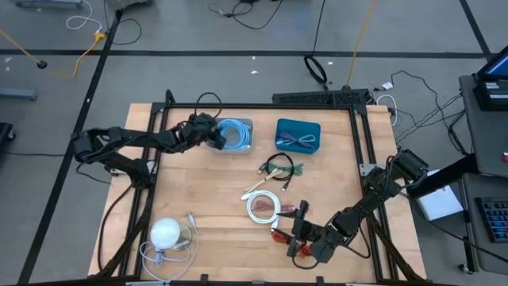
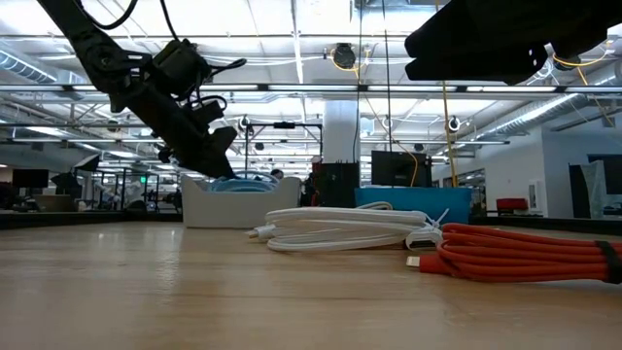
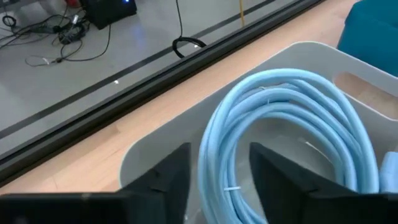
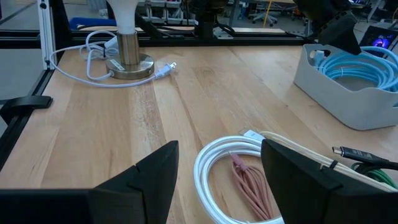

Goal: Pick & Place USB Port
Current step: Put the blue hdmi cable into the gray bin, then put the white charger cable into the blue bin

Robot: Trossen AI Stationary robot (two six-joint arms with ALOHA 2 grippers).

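We see a wooden surface (image 1: 214,206) framed by dark rails, with an arm at each side. The left arm reaches from the left edge toward the far middle, and its left hand (image 1: 213,133) hangs over the near-left edge of a pale grey bin (image 1: 246,125). In the left wrist view the left hand (image 3: 219,169) has its two fingers parted, one on each side of a strand of the light blue cable (image 3: 292,124) coiled in that bin; we cannot tell whether they touch it, and nothing is lifted. The right arm lies along the near right of the surface, its right hand (image 1: 298,237) raised well above the table by the near edge, fingers spread wide and holding nothing.

To the right of the grey bin stands a teal bin (image 1: 298,135) with pale cables in it. Between the two arms, toward the middle, lie the loose cables: a white coil (image 1: 263,208), just beside it on the right an orange-red bundle (image 1: 292,211), and farther off a green and black tangle (image 1: 279,169). In the right wrist view a white coil (image 4: 214,163) lies directly ahead of the open fingers with a pinkish bundle (image 4: 249,186) inside its ring.

At the near left corner sits a small lamp (image 1: 166,233) with a round white shade, its white cord (image 1: 182,246) looped around it.
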